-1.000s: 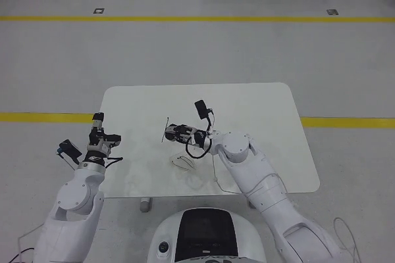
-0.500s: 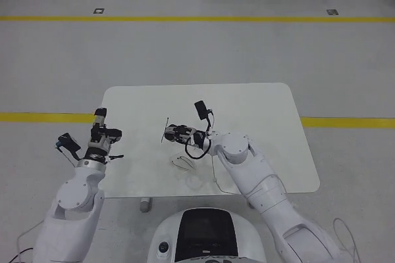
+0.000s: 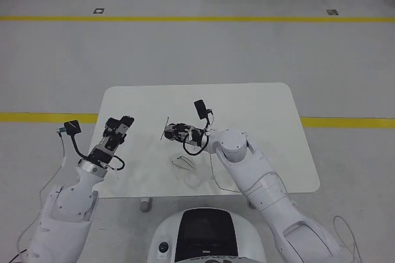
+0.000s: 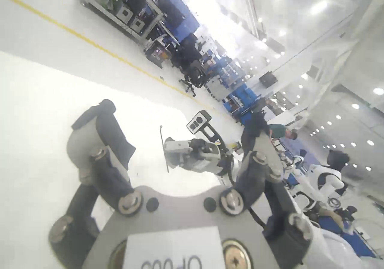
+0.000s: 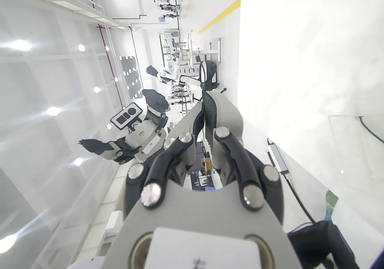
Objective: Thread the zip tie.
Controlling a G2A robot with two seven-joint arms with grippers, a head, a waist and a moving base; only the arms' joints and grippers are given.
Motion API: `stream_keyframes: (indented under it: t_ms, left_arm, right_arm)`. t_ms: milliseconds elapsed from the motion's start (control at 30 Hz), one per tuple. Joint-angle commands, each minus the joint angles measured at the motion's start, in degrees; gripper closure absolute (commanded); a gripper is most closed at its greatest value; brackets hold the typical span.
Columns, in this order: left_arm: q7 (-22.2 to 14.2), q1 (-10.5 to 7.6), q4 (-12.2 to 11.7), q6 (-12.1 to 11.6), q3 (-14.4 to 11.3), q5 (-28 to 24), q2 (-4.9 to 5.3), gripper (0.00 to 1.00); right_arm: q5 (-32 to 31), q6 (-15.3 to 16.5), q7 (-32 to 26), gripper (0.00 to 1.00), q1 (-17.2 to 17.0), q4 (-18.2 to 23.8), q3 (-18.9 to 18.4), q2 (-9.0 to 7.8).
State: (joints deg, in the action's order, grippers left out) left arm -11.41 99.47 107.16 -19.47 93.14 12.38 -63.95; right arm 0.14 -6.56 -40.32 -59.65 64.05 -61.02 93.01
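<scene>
The zip tie (image 3: 165, 130) is a thin dark strip held nearly upright over the middle of the white table (image 3: 250, 105). My right gripper (image 3: 173, 132) is shut on it, gripping near its middle, with both ends sticking out. In the left wrist view the zip tie (image 4: 164, 148) stands out of the right gripper (image 4: 175, 153) ahead. My left gripper (image 3: 124, 122) hovers over the table's left part, a short way left of the strip, open and holding nothing. Its two fingers (image 4: 102, 135) are spread wide. In the right wrist view the right gripper (image 5: 205, 108) has its fingers pressed together.
A clear bag with thin dark strips in it lies on the table just in front of the right gripper. A thin cable (image 3: 214, 172) hangs off the right forearm near the table's front edge. The table's far and right parts are bare.
My left arm has swung right from the table's left edge to over the table, closer to the zip tie. The right gripper and the strip have hardly moved.
</scene>
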Motion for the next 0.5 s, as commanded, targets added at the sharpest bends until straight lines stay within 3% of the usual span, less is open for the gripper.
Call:
stream_keyframes:
  t_ms: [0,33,100,133,233,267,300,467]
  left_arm:
    - [0.0,0.00,0.0,0.0,0.0,0.0,0.00,0.00]
    - [0.0,0.00,0.0,0.0,0.0,0.0,0.00,0.00]
    - [-1.6,-1.16,1.7,0.0,0.0,8.6,0.43,0.00]
    - [-0.9,-1.43,2.0,0.0,-0.4,10.0,0.50,0.00]
    - [-0.5,-2.32,3.9,0.0,-0.9,24.3,1.72,0.00]
    - [-0.1,-2.15,4.6,0.0,-2.0,32.5,2.57,0.00]
    - [1.0,-1.98,4.7,0.0,-3.1,37.2,3.26,0.00]
    - [10.6,-1.37,2.2,0.0,-7.5,56.0,7.48,0.00]
  right_arm:
    - [0.0,0.0,0.0,1.00,0.0,0.0,0.0,0.00]
    - [0.0,0.0,0.0,1.00,0.0,0.0,0.0,0.00]
    - [0.0,0.0,0.0,1.00,0.0,0.0,0.0,0.00]
    - [0.1,0.2,0.6,1.00,-0.4,0.4,0.0,-0.02]
    - [-0.1,-0.6,1.6,1.00,-1.0,1.7,0.0,-0.24]
    - [-0.2,-1.1,1.8,1.00,-1.1,2.3,-0.1,-0.36]
    - [-0.2,-1.5,1.8,1.00,-1.3,2.7,-0.2,-0.44]
    - [-0.7,-4.2,1.6,1.00,-1.8,4.7,-0.1,-0.88]
